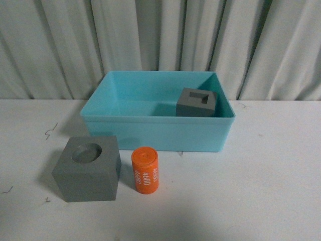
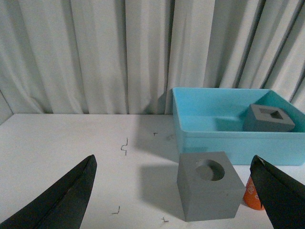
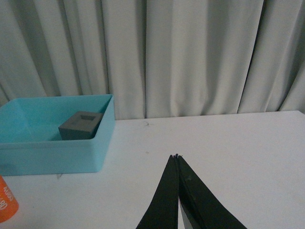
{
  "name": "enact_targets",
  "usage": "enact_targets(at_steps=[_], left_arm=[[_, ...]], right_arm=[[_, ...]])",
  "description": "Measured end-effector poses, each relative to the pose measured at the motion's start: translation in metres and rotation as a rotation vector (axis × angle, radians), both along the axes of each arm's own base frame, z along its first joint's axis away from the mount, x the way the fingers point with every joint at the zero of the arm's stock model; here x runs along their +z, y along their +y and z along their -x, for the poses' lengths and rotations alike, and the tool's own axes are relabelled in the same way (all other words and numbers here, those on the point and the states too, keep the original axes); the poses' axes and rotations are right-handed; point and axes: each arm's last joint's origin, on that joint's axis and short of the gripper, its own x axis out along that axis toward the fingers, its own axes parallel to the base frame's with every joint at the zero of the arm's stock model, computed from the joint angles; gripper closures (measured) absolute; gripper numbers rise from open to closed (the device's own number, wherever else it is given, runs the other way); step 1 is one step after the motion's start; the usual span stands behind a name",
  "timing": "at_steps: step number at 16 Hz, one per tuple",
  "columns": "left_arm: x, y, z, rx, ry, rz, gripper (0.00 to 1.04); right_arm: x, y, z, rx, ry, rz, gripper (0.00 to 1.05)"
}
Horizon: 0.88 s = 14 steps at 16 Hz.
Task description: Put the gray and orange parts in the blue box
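Observation:
A gray cube with a round recess (image 1: 88, 168) stands on the white table in front of the blue box (image 1: 155, 133). An orange cylinder printed "4680" (image 1: 145, 169) stands upright just right of that cube. A second gray cube with a rectangular slot (image 1: 196, 102) sits inside the box at its right end. Neither arm shows in the front view. My left gripper (image 2: 174, 183) is open and empty, with the recessed cube (image 2: 207, 191) ahead between its fingers and the orange cylinder (image 2: 251, 196) half hidden by one finger. My right gripper (image 3: 177, 156) is shut and empty over bare table, right of the box (image 3: 52, 152).
Gray-white curtains hang behind the table. Small dark marks dot the tabletop (image 1: 50, 131) left of the box. The orange cylinder's edge shows at the corner of the right wrist view (image 3: 5, 202).

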Motion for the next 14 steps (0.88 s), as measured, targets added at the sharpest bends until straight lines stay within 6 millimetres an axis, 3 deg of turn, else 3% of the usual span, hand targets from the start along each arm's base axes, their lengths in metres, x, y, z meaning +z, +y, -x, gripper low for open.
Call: enact_targets(at_steps=[2,6,7,14], left_arm=[[0.000,0.000,0.000,0.002,0.000,0.000,0.07],[0.000,0.000,0.000,0.000,0.000,0.000,0.07],[0.000,0.000,0.000,0.000,0.000,0.000,0.07],[0.000,0.000,0.000,0.000,0.000,0.000,0.07]], right_arm=[[-0.005,0.000,0.010,0.001,0.028,0.000,1.03],[-0.003,0.000,0.011,0.001,0.010,0.000,1.03],[-0.003,0.000,0.011,0.001,0.008,0.001,0.96],[-0.003,0.000,0.011,0.001,0.009,0.001,0.10]])
